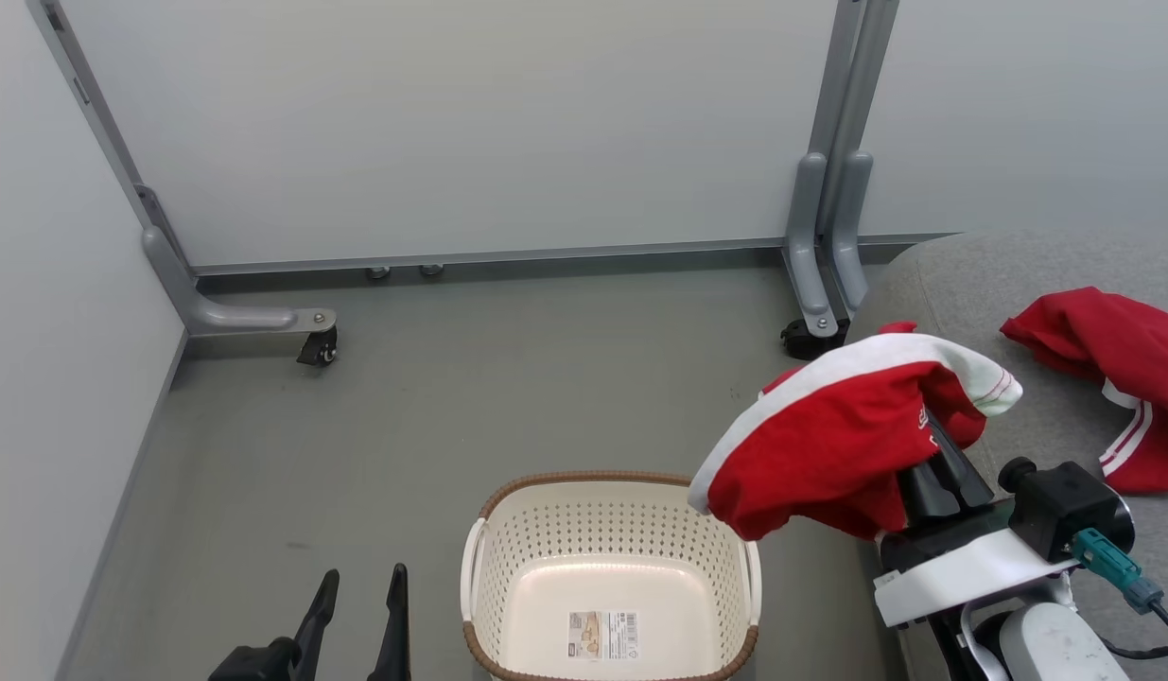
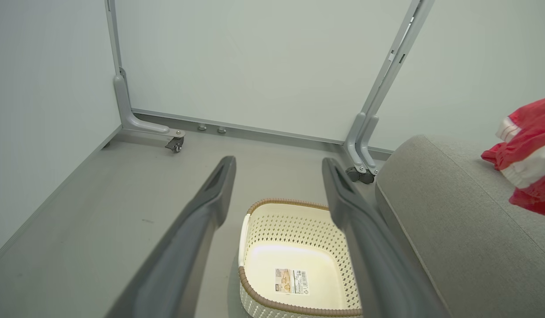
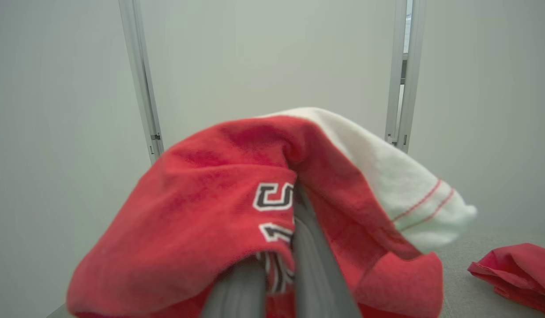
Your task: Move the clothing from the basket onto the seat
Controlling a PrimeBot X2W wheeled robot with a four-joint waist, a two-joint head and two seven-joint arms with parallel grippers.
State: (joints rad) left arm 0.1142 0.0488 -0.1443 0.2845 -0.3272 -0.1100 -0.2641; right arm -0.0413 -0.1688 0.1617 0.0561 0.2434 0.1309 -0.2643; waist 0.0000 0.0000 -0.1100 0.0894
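My right tool [image 1: 935, 468] is clamped shut on a red garment [image 1: 829, 445], its two dark fingers pressed together with the cloth pinched between them. The fabric drapes over the fingertips and hides them. In the right wrist view it hangs down on both sides of the fingers, showing dark lettering with a white outline and a broad white band crossed by thin red lines. In the head view this garment is lifted clear of the floor [image 1: 498, 378], above the gap between the basket [image 1: 584, 479] and the near edge of the seat [image 1: 1037, 274], its lower fold overlapping the basket's right rim corner.

The other red garment [image 1: 1113, 350], with white stripe trim, lies crumpled on the grey seat, well apart from the one I hold.

The basket stands on the floor just beside the seat, holding no clothing, with only a label sticker [image 1: 602, 634] on its bottom.

My left tool [image 1: 364, 577] holds nothing, fingers spread wide apart, near the basket's left side. In the left wrist view the basket shows between its two fingers.

Grey partition panels [image 1: 470, 123] on wheeled feet close off the back.
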